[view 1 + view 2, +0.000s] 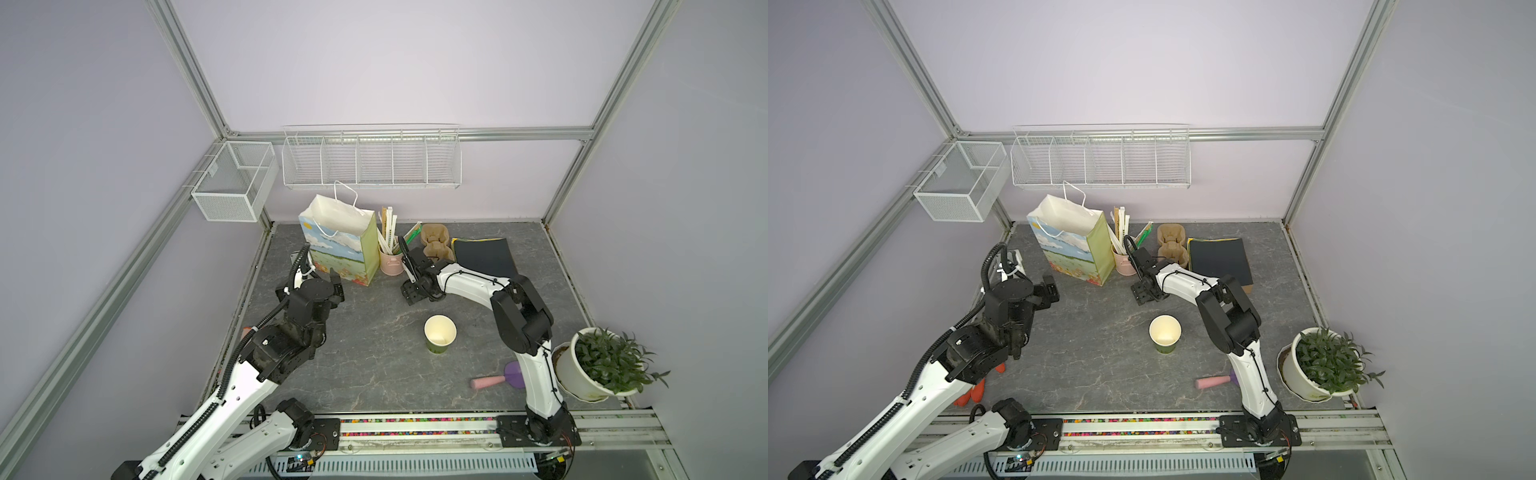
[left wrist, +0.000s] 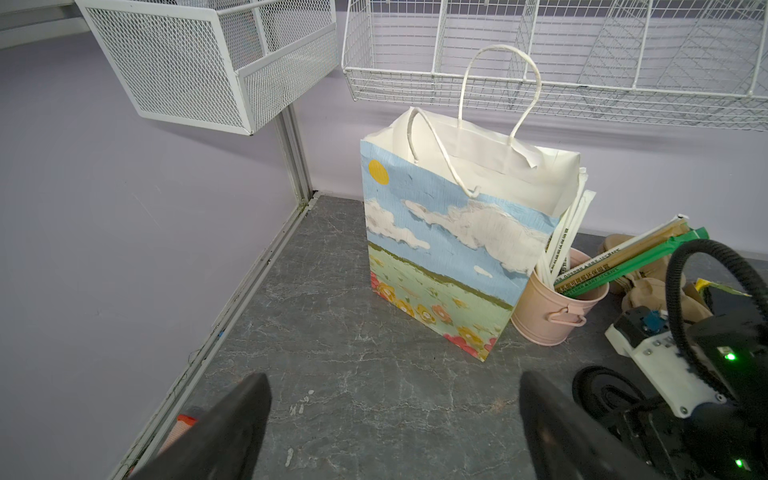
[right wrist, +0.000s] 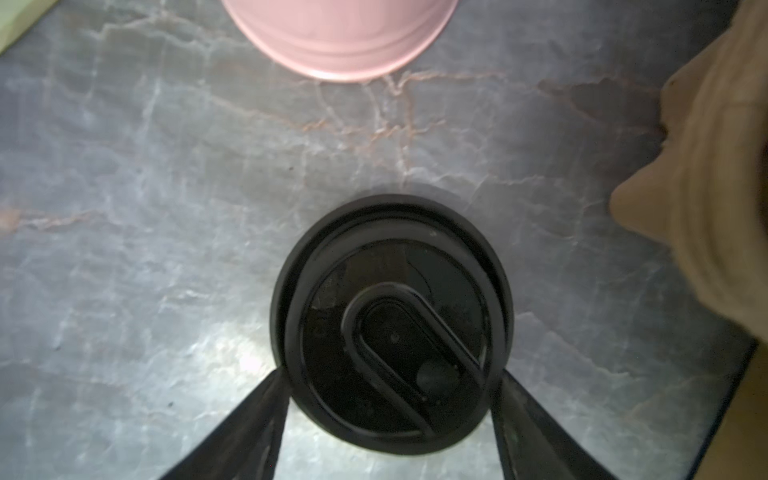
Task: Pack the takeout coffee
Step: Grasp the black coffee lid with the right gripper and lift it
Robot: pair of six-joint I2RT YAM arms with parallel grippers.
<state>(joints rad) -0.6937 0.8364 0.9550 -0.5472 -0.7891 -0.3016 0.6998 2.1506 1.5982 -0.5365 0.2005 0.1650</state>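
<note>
Right wrist view: the right tool (image 3: 389, 374) is seen low over the desk (image 3: 166, 208), its fingers set wide on either side of the black lid (image 3: 390, 320), which lies flat. The tips are at the rim on both sides; whether the rim is already pinched cannot be told. In both top views the green cup (image 1: 439, 336) is found upright and uncovered in the middle of the desk, well apart from the lid. The left tool (image 2: 392, 376) is held fully open and empty, facing the paper bag (image 2: 440, 257).

Several failures can be foreseen. Only a thin rim is offered to the fingers, so the lid could be squeezed out sideways or tipped onto one edge if the tips are closed off-centre or too high. If they are driven lower, the desk would be scraped. The pink bucket (image 3: 340, 37) is just beyond and the cardboard carrier (image 3: 706, 187) close beside; either could be knocked on the lift. The cup looks light and is braced by nothing, so it could be toppled or crushed when the lid is pressed on. The bag's near handle (image 2: 451, 164) is drooped across the mouth, where the cup could be snagged.
</note>
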